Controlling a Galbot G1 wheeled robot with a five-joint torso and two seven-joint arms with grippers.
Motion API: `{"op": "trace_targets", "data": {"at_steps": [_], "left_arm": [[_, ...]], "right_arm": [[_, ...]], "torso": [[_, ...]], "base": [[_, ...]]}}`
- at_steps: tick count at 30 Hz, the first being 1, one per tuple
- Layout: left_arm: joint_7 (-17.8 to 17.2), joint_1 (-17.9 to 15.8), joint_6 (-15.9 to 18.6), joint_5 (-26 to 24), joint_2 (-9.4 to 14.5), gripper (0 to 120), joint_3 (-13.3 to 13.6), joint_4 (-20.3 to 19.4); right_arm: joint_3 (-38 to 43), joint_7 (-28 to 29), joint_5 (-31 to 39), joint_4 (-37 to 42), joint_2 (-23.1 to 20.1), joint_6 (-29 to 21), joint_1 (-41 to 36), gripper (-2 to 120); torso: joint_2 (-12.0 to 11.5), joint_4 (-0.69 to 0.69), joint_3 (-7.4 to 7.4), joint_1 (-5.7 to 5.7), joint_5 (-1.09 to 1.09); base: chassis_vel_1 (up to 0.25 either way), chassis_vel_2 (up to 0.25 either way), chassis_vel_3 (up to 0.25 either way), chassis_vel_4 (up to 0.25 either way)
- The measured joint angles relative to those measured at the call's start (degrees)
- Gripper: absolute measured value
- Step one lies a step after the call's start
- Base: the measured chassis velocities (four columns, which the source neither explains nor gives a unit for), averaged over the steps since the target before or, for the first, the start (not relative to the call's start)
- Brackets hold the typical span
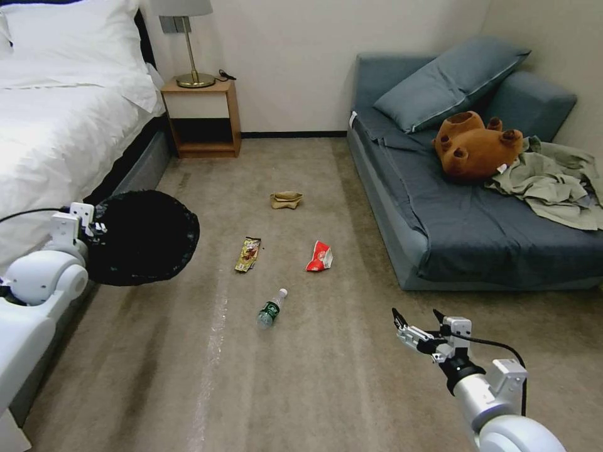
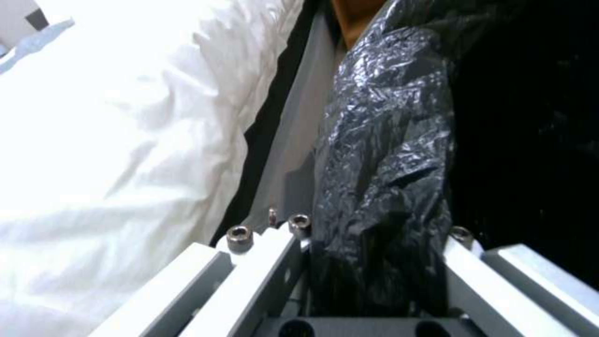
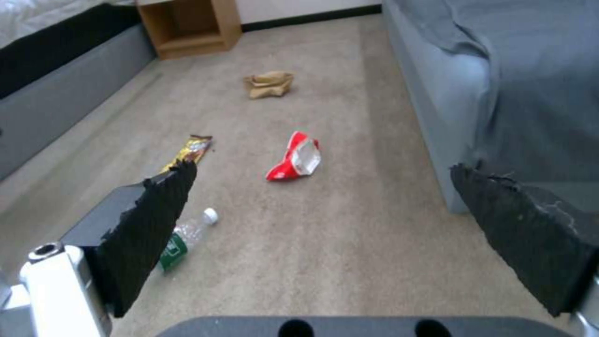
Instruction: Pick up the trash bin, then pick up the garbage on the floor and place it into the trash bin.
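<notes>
Beige carpet (image 1: 352, 376) covered the floor between a white bed (image 1: 56, 125) on the left and a blue-grey sofa (image 1: 477, 232) on the right, with a wooden nightstand (image 1: 204, 119) far off by the wall. We had the first job done: our left claw (image 1: 85, 229) was shut tight on the rim of the trash bin (image 1: 141, 235), held up off the floor by the bed. No garbage was in it that we could see. The bottle (image 1: 271, 307), the gold wrapper (image 1: 248, 254), the red packet (image 1: 320, 256) and the paper bag (image 1: 286, 199) all lay on the carpet. Our right claw (image 1: 418, 323) hung wide open and empty, near us, to the right of the bottle.
</notes>
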Motion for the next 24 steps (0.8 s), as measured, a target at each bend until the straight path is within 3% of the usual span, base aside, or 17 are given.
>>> {"op": "trace_targets", "data": {"at_steps": [12, 24], "left_arm": [[2.0, 0.7, -1.2, 0.3, 1.4, 4, -0.3, -0.8], [6.9, 2.7, -7.9, 2.1, 1.5, 4, -1.7, 1.5]], "right_arm": [[-0.6, -2.1, -0.8, -1.6, -0.6, 1.3, 0.9, 100], [-1.9, -2.0, -2.1, -2.7, -0.3, 1.1, 0.7, 100]], "torso": [[0.0, 0.00, 0.00, 0.00, 0.00], [0.0, 0.00, 0.00, 0.00, -0.01]], "base": [[0.000, 0.000, 0.000, 0.000], [0.000, 0.000, 0.000, 0.000]]}}
